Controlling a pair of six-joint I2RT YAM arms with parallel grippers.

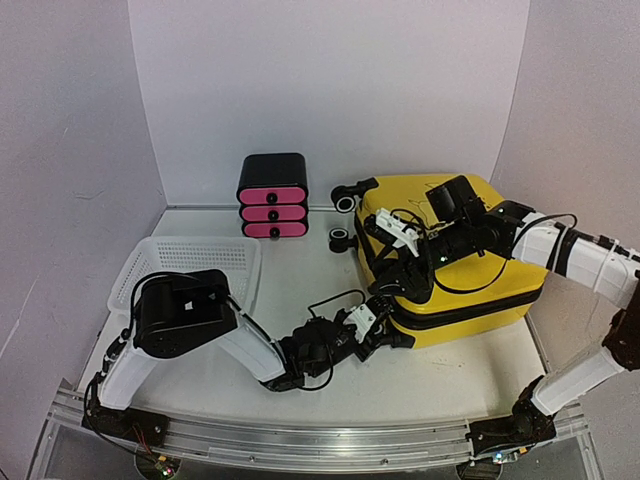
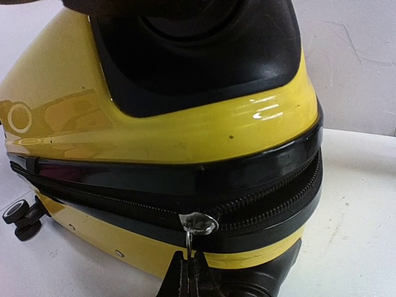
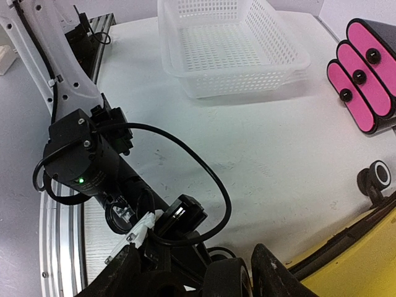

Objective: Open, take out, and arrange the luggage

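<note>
Two claws | left gripper [image 2: 190, 267] clamped on zipper pull [image 2: 197, 224] of luggage [image 2: 185, 130]; right gripper [image 3: 203, 278] grip unclear

My yellow hard-shell luggage [image 1: 470, 290] lies flat on the bench's [image 1: 300, 300] right side, lid down, black zipper band [image 1: 470, 318] round its middle, 2 black wheels [image 1: 345, 200] at the back-left. My left fingers [image 2: 180, 279] pinch its zipper pull [image 2: 197, 224].

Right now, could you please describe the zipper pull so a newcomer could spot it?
Find the yellow luggage on the right. At its near-left corner, on the zipper band, sits the zipper pull: the only silvery tab, pinched by the left gripper.
</note>
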